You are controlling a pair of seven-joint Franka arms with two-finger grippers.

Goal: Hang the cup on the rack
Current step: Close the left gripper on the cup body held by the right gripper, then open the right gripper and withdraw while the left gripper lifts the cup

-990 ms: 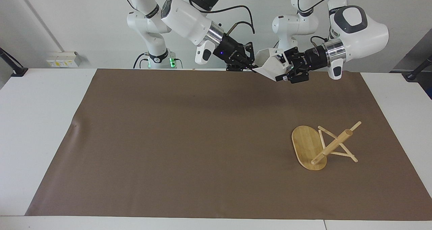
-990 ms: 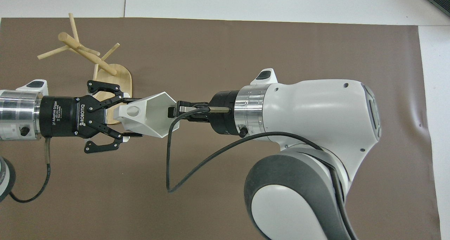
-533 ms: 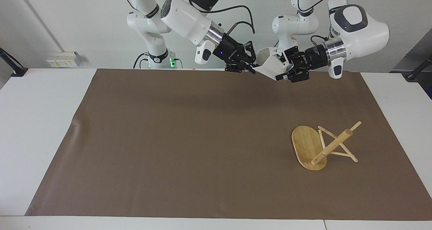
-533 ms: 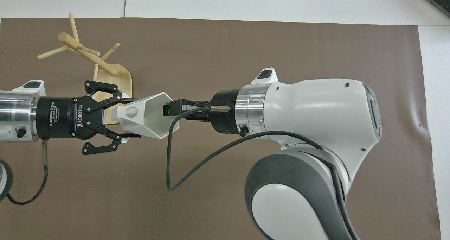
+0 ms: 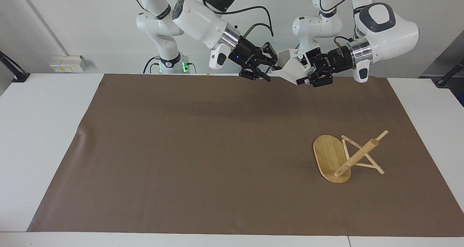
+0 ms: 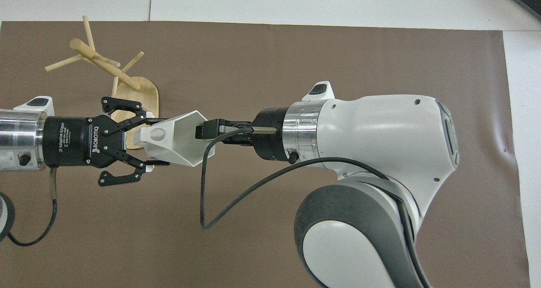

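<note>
The white faceted cup [image 5: 290, 67] hangs in the air between both grippers, over the middle part of the mat. My left gripper [image 5: 306, 72] is shut on the cup's closed end, beside the handle with its round hole [image 6: 160, 132]. My right gripper [image 5: 271, 66] is open, with its fingers around the cup's rim wall. In the overhead view the left gripper [image 6: 152, 141] and right gripper [image 6: 203, 132] face each other across the cup [image 6: 184, 142]. The bamboo rack [image 5: 357, 156] stands on its oval base [image 5: 328, 156], toward the left arm's end of the table.
A brown mat [image 5: 181, 149] covers most of the white table. The rack's pegs [image 6: 63, 63] stick out around the post. The rack's base [image 6: 146, 94] lies partly under the left gripper in the overhead view.
The left gripper has held the cup in nearly the same place. The right gripper's fingers now reach around the cup's rim. The rack has not moved.
</note>
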